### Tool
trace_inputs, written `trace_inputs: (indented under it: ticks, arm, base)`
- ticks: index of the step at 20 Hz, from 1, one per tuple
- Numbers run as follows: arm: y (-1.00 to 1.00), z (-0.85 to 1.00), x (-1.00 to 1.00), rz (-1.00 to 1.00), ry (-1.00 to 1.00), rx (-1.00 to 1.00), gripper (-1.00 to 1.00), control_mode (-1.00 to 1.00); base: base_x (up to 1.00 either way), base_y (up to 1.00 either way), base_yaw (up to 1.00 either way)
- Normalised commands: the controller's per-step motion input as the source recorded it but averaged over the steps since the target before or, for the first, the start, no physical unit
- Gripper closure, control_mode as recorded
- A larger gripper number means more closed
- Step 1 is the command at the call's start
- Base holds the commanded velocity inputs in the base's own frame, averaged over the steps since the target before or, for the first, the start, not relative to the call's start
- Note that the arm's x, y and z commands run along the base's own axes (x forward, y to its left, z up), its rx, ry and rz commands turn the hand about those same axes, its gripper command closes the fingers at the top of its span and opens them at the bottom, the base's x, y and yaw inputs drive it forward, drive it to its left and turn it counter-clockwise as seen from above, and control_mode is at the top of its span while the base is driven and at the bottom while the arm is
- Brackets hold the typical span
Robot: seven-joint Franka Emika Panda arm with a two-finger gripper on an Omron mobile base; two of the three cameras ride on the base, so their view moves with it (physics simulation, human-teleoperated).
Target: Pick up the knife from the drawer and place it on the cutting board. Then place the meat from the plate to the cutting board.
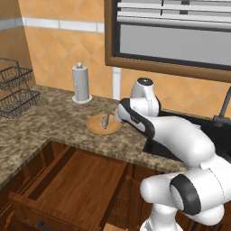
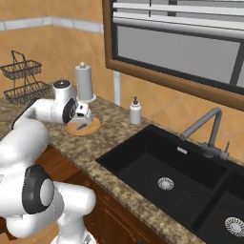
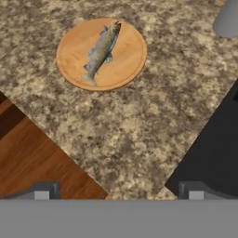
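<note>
The round orange-tan plate [image 3: 74, 58] lies on the speckled stone counter, and the meat [image 3: 101, 49], a small grey fish-like piece, rests across it. My gripper [image 3: 118, 190] hovers open above the counter, short of the plate, its two fingertips [image 3: 44, 190] far apart and nothing between them. In the right base view my hand hangs just over the plate [image 2: 93, 127]. The drawer [image 1: 76, 180] stands pulled out below the counter edge, with bare wood-grain bottom in the part I see. The knife and the cutting board are out of view.
A paper towel holder [image 1: 81, 83] stands behind the plate [image 1: 97, 127]. A soap dispenser [image 2: 135, 110], the black sink [image 2: 162, 167] and its faucet [image 2: 205, 128] lie to the right. A wire basket rack [image 1: 13, 90] sits at the far left.
</note>
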Motion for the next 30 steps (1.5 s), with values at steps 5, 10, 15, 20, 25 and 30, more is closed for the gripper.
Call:
trace_inputs:
  ticks: [5, 10, 15, 20, 25, 30]
  arm:
    - [0.31, -0.12, 0.46, 0.0, -0.13, 0.0, -1.0, -1.0]
    - [0.3, -0.48, 0.24, 0.0, -0.05, 0.0, -1.0, -1.0]
    - [0.18, -0.46, 0.47, 0.0, -0.02, 0.0, -1.0, -1.0]
    - [0.05, -0.01, 0.52, 0.0, -0.02, 0.0, -1.0, -1.0]
    - [0.0, 0.0, 0.52, 0.0, 0.04, 0.0, -1.0, -1.0]
    - [0.05, -0.15, 0.4, 0.0, 0.02, 0.0, -1.0, -1.0]
  base:
    - [0.0, 0.0, 0.0]
    - [0.0, 0.0, 0.0]
    - [0.0, 0.0, 0.0]
    - [0.0, 0.0, 0.0]
    - [0.0, 0.0, 0.0]
    - [0.0, 0.0, 0.0]
